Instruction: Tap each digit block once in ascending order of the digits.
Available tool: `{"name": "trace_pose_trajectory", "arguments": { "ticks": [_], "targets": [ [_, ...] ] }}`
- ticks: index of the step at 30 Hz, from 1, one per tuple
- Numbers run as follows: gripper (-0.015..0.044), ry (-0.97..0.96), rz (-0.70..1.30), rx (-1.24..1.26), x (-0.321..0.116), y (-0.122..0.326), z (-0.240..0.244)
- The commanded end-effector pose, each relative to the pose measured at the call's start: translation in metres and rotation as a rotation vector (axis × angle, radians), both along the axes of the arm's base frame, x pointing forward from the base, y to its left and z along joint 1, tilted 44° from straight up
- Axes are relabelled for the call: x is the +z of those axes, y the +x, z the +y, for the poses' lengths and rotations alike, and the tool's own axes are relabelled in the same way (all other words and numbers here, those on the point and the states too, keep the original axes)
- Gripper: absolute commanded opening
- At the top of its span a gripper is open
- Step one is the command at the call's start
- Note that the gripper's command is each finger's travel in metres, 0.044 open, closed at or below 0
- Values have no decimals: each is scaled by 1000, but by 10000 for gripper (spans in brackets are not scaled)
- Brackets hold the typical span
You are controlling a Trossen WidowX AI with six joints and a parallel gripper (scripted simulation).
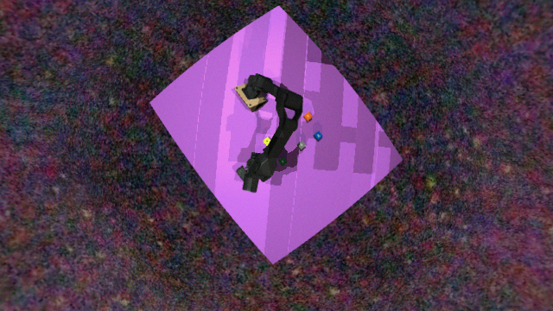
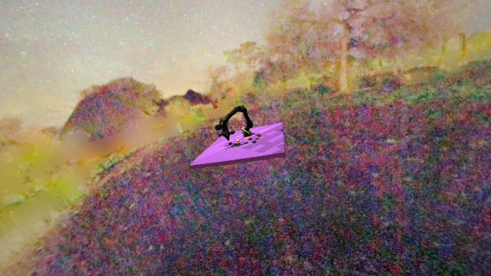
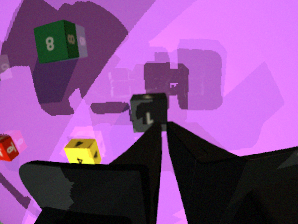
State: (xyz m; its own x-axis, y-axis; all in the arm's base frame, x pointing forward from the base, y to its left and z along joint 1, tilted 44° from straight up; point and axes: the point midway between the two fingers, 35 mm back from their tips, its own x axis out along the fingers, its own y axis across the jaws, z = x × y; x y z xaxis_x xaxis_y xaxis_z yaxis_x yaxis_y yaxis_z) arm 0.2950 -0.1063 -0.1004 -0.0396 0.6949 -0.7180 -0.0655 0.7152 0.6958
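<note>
A black block (image 3: 148, 112) showing a 1 lies just beyond the fingertips in the wrist view. My gripper (image 3: 163, 127) (image 2: 228, 138) is shut and empty, its tips above and beside the black block; contact cannot be told. A green block (image 3: 55, 41) (image 1: 282, 161) shows an 8. A yellow block (image 3: 83, 151) (image 1: 267, 141) shows a 4. A red block (image 3: 8, 148) (image 2: 250, 139) is at the left edge of the wrist view, its digit unclear. An orange block (image 1: 308, 117), a blue block (image 1: 318, 136) and a grey block (image 1: 301, 145) have unreadable digits.
The purple table (image 1: 242, 216) (image 2: 219, 158) carries the arm's tan base plate (image 1: 255, 103). The arm reaches over the middle of the table and hides part of it in the top view. Dark shadows cross the table top. The green block is beside the arm's wrist there.
</note>
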Motion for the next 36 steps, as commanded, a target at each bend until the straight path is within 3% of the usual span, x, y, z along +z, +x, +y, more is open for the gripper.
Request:
{"name": "trace_pose_trajectory", "arguments": {
  "ticks": [1, 4, 9, 20, 26, 31, 36],
  "targets": [
    [20, -14, -14, 4, 27, 6, -28],
    [20, -14, -13, 4, 56, 5, -54],
    [20, -14, -13, 4, 59, 4, -54],
    [20, -8, -8, 4, 119, -54, 8],
    [20, -8, -8, 4, 117, -55, 11],
    [20, -7, -9, 4, 68, -56, 58],
    [20, -5, -9, 4, 61, -58, 65]
  ]
}}
